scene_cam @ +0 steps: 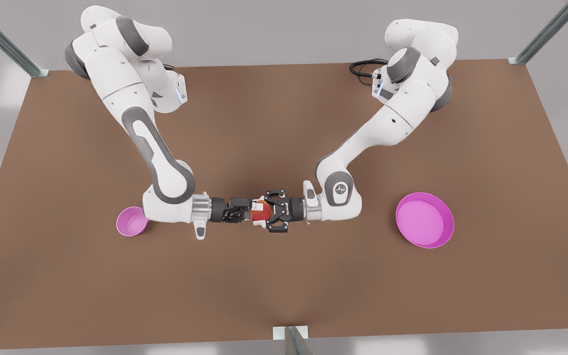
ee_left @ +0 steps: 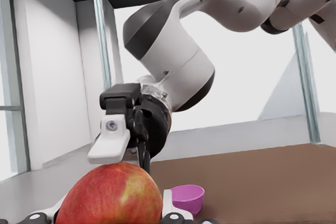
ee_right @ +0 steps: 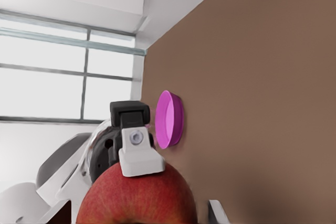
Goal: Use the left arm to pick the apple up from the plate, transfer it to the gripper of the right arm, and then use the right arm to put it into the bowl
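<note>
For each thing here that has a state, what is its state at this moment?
apple: held in the air between the two end effectors, above the table.
left end effector: shut on the apple.
right end effector: open, fingers either side of the apple.
plate: upright, empty.
bowl: upright, nothing seen inside.

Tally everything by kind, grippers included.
apple: 1, held between the two grippers
plate: 1
bowl: 1
grippers: 2, left gripper shut on it, right gripper open around it
Total: 5
</note>
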